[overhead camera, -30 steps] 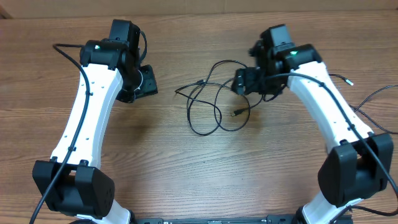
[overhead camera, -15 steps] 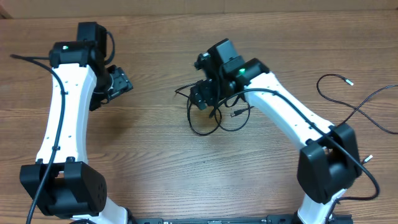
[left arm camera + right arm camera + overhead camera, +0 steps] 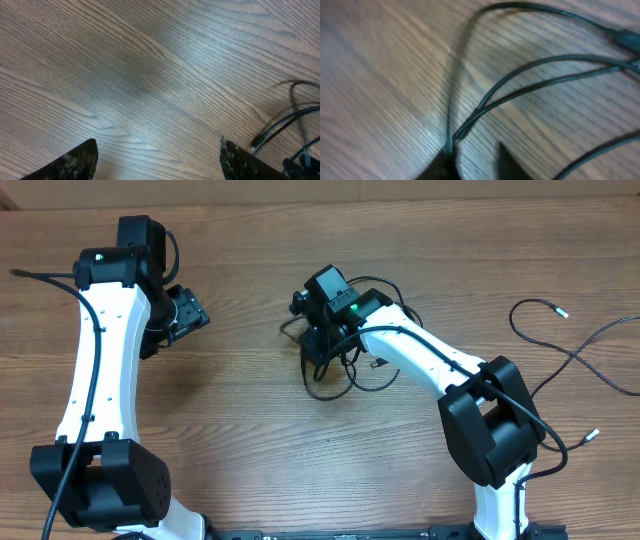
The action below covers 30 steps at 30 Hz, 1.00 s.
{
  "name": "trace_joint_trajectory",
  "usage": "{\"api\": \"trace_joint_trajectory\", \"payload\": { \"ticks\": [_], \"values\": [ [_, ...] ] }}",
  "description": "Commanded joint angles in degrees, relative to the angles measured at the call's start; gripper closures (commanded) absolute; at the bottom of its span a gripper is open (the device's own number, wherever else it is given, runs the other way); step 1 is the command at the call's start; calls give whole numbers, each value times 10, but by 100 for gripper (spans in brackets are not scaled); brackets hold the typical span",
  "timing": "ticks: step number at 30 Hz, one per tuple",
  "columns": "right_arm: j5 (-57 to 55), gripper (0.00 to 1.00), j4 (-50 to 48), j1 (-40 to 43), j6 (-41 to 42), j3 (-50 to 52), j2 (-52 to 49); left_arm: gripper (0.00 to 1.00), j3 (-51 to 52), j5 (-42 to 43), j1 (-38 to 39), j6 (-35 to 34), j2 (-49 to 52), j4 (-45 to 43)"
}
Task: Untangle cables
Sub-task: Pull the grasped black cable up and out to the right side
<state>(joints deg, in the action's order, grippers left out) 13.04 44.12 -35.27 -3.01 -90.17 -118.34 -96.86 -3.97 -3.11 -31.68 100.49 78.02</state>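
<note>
Two tools, one knot of cables (image 3: 479, 109): left tool (image 3: 157, 150) spread wide, right tool (image 3: 475, 161) state unclear

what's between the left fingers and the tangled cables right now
Only bare table lies between the left fingers and the cables. The right fingers sit at the tangle's near edge, which may crowd that side.

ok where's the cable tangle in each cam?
Overhead: cable tangle sits near the centre, slightly above the middle.
Left wrist: only the edge of the cable tangle shows, at the lower right.
Right wrist: cable tangle is seen close up, with strands crossing most of the frame.
Shared landmark: the wood-grain table top lies under it in all three views.
</note>
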Motion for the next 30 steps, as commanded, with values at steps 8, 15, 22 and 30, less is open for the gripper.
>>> {"api": "trace_joint_trajectory", "payload": {
  "ticks": [8,15,22,30],
  "values": [
    [-1,96,21,20,2,-120,86,21,-6,-9,-1,-9,3,0],
    [-1,96,20,32,2,-245,161,21,-6,-9,-1,-9,3,0],
    [0,96,-37,96,89,-322,242,21,-6,-9,-1,-9,3,2],
    [76,96,-187,162,193,-322,288,19,-6,5,-1,-7,3,1]
  ]
}}
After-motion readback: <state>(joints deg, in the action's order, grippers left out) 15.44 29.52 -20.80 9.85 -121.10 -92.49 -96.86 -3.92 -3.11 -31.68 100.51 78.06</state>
